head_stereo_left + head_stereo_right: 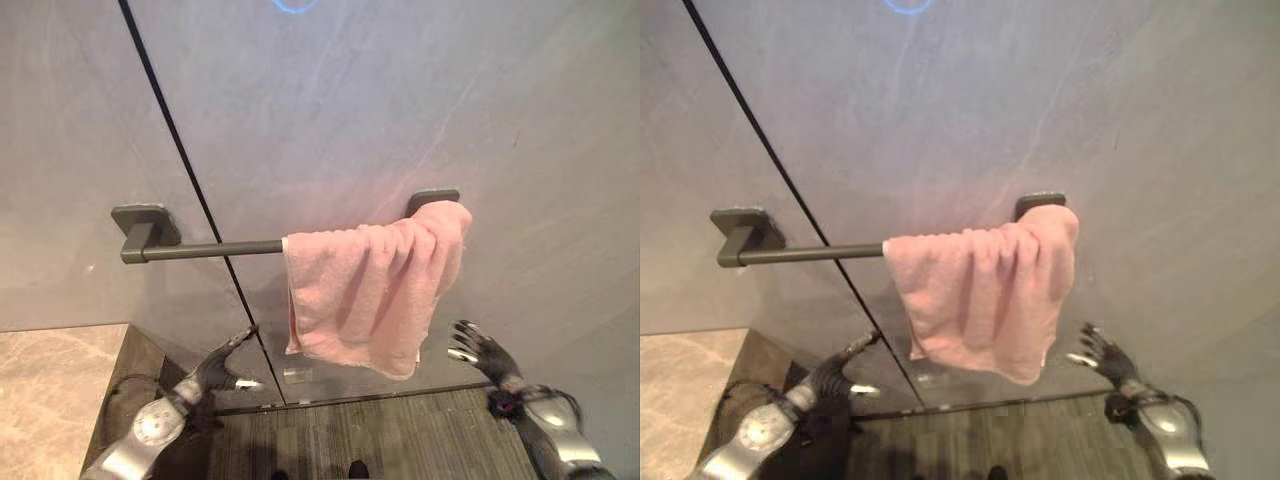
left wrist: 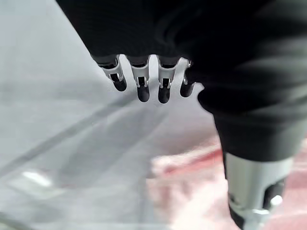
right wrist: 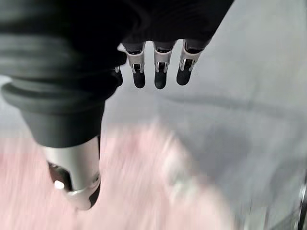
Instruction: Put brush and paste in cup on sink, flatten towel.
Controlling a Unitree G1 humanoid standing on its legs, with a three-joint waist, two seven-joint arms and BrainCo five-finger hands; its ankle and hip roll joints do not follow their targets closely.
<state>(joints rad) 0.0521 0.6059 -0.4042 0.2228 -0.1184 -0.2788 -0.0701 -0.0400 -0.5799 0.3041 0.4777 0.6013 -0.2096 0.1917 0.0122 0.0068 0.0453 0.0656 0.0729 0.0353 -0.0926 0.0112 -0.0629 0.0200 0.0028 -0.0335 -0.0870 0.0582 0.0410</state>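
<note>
A pink towel (image 1: 375, 290) hangs bunched up at the right end of a dark towel bar (image 1: 205, 249) on the grey wall. My left hand (image 1: 222, 363) is raised below the bar, left of the towel, fingers straight and holding nothing. My right hand (image 1: 478, 348) is up just right of the towel's lower edge, fingers spread, apart from the cloth. In the wrist views the left hand's fingers (image 2: 139, 84) and the right hand's fingers (image 3: 159, 72) are straight, with the pink towel (image 3: 144, 191) blurred beyond.
A black seam (image 1: 190, 170) runs diagonally down the wall behind the bar. A beige stone counter (image 1: 50, 390) lies at the lower left. Dark ribbed flooring (image 1: 370, 435) spreads below the towel. The bar's left bracket (image 1: 143, 225) stands out from the wall.
</note>
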